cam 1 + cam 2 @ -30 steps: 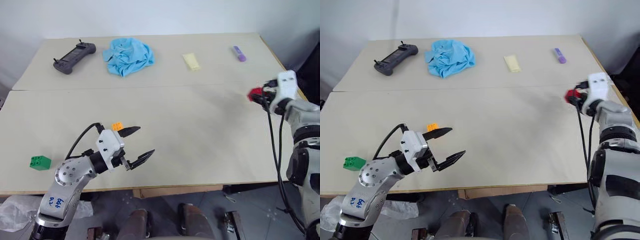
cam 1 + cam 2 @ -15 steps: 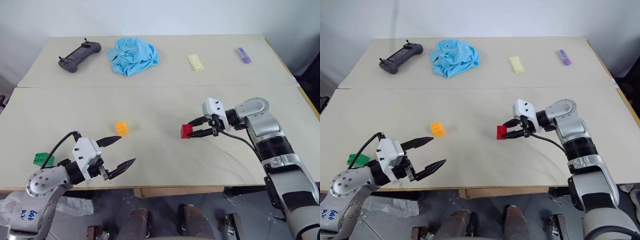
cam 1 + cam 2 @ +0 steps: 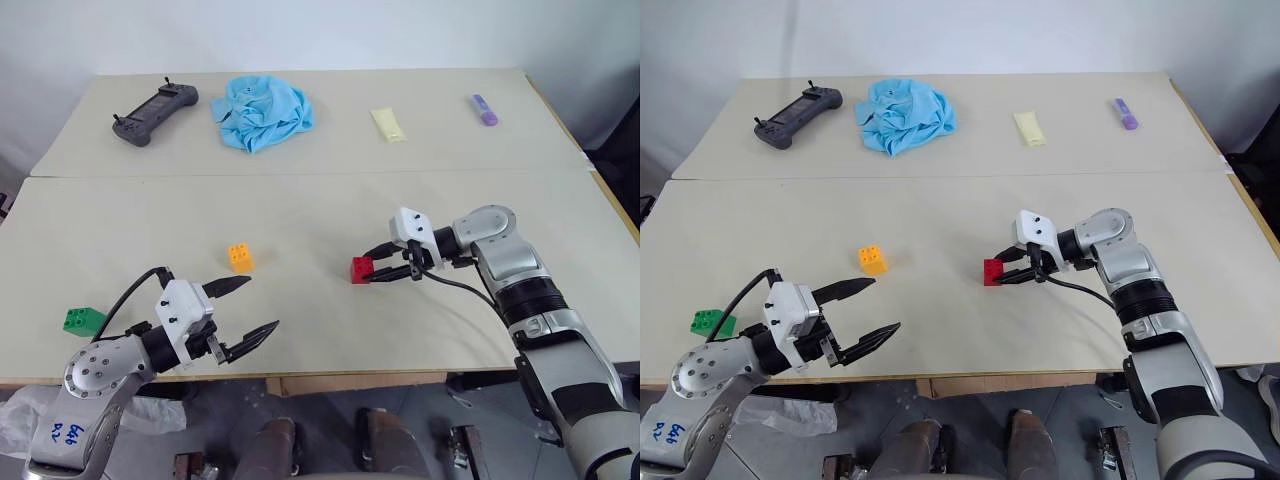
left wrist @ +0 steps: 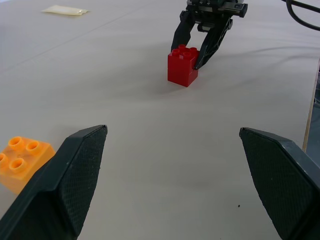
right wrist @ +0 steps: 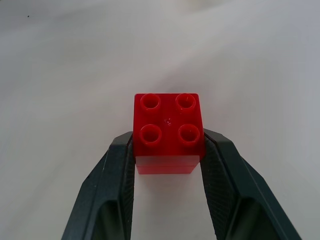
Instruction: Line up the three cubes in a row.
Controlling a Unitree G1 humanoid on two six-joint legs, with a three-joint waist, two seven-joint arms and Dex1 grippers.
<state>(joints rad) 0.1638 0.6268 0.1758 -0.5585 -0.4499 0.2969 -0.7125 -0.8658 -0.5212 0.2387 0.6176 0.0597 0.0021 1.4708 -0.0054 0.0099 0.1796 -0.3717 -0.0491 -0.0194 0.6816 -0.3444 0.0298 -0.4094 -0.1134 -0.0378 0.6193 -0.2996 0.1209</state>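
Right pincer (image 3: 385, 272): it is squeezing the small red plastic brick with four studs on top (image 3: 362, 269) by two of its sides, so the brick is not slipping.
Red brick: it is sitting at the middle of the pale flat counter (image 3: 330, 210), studs up, likely being set there to make a row.
Left pincer (image 3: 246, 311): its two black fingers are spread wide and holding nothing, waiting by the near edge, maybe getting ready for the next brick.
Small orange-yellow plastic brick (image 3: 240, 257): it is lying near the left pincer, apart from the red one and roughly level with it.
Small green plastic brick (image 3: 83, 320): it is sitting far out by the left edge, well apart from the others, so it looks like the row is not done.
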